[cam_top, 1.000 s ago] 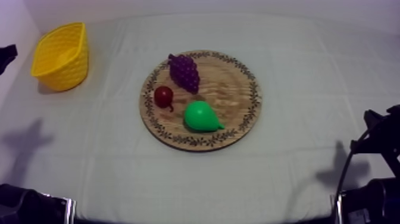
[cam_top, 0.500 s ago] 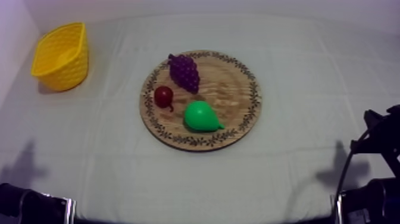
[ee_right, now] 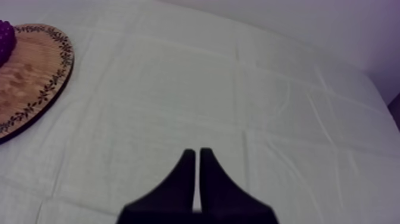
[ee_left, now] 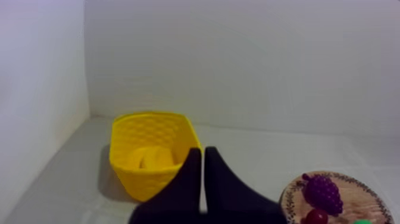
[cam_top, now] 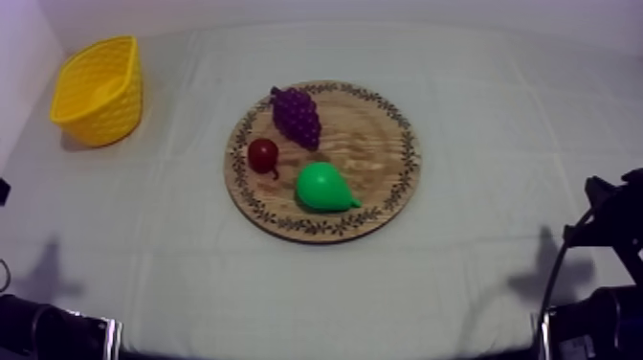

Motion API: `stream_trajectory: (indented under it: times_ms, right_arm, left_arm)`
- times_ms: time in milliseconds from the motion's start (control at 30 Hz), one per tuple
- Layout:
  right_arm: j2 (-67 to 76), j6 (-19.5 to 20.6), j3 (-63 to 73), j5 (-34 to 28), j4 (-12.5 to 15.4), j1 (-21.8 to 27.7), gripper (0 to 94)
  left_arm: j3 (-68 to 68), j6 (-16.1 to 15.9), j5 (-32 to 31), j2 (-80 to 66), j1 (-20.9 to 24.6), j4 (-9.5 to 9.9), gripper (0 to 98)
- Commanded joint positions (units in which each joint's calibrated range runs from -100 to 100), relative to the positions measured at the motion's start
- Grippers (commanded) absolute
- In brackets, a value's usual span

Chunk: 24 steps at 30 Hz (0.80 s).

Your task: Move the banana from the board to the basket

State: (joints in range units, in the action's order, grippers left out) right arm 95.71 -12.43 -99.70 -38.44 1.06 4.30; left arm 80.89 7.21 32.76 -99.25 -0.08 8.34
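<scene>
The banana lies inside the yellow basket, seen just beyond my left gripper, whose fingers lie together as a narrow wedge with nothing in them. From above, the basket stands at the table's far left, well apart from the round wooden board. My right gripper is shut on nothing over bare cloth, to the right of the board.
On the board lie a bunch of grapes, a small red fruit and a green pear. My arms rest low at the left and right edges. A wall stands behind the basket.
The left arm's black part at the upper left edge has drawn back toward the lower left; its shadow on the cloth has slid down. The fruit, board and right arm have not moved.
</scene>
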Motion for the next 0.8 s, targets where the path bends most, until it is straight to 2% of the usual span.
stream_trajectory:
  times_ms: [0,300,400,500,667,767]
  right_arm:
    - [0.04,0.00,0.03,-0.03,-0.01,-0.01,0.6]
    - [0.04,0.00,0.03,-0.03,-0.01,-0.01,0.6]
    - [0.04,0.00,0.03,-0.03,-0.01,-0.01,0.6]
    - [0.04,0.00,0.03,-0.03,-0.01,-0.01,0.6]
    - [0.04,0.00,0.03,-0.03,-0.01,-0.01,0.6]
    - [0.04,0.00,0.03,-0.03,-0.01,-0.01,0.6]
  left_arm:
    - [4.17,0.32,-3.06,-0.22,0.26,-0.01,0.1]
    - [16.63,1.01,-11.65,-0.48,1.02,0.09,0.1]
    - [18.11,0.80,-11.02,-0.49,1.05,-0.18,0.1]
    - [18.62,0.12,-9.39,-0.49,1.06,-1.42,0.3]
    - [18.84,-3.18,-5.75,-0.49,1.11,-3.97,0.4]
    - [18.87,-4.59,-4.64,-0.49,1.13,-4.68,0.2]
